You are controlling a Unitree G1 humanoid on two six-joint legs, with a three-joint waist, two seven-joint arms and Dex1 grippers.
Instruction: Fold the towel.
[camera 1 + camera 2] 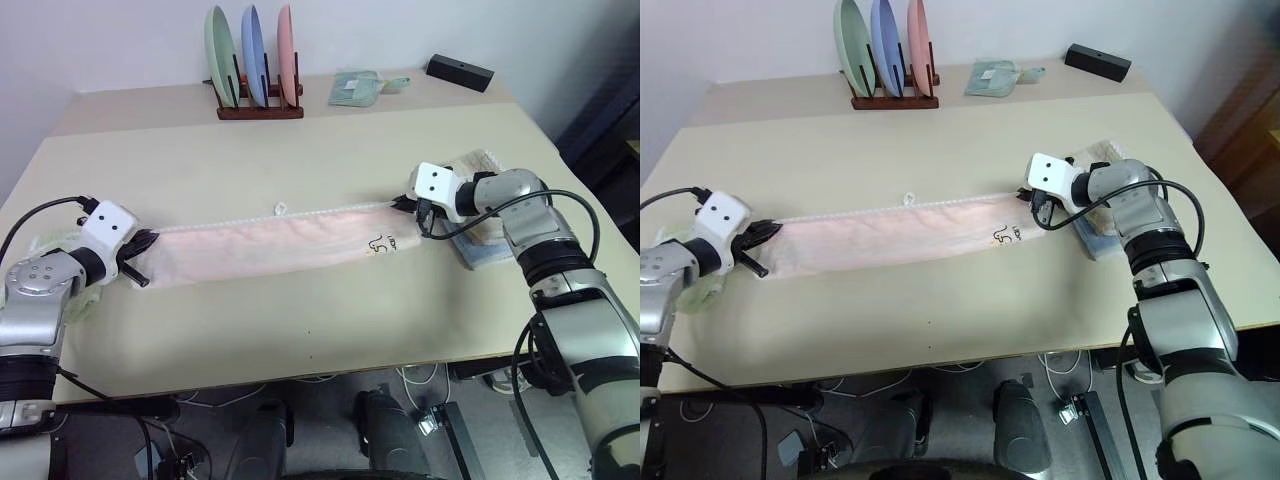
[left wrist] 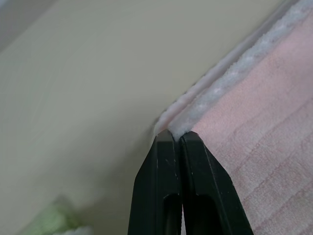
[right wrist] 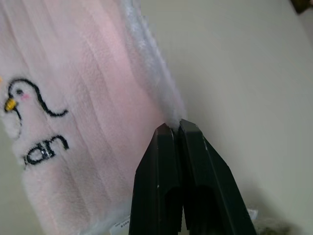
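Now left gripper (image 2: 177, 138) and right gripper (image 3: 175, 128) pinch towel (image 1: 270, 250) corners.

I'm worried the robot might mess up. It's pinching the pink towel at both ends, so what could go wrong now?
1. Each gripper, left and right, pinches only the white edging of the pale pink fluffy towel, so a corner might slip free.
2. The right arm hangs right over a beige folded towel; moving could nudge it.
3. The left gripper sits near a light green folded towel and might drag it.
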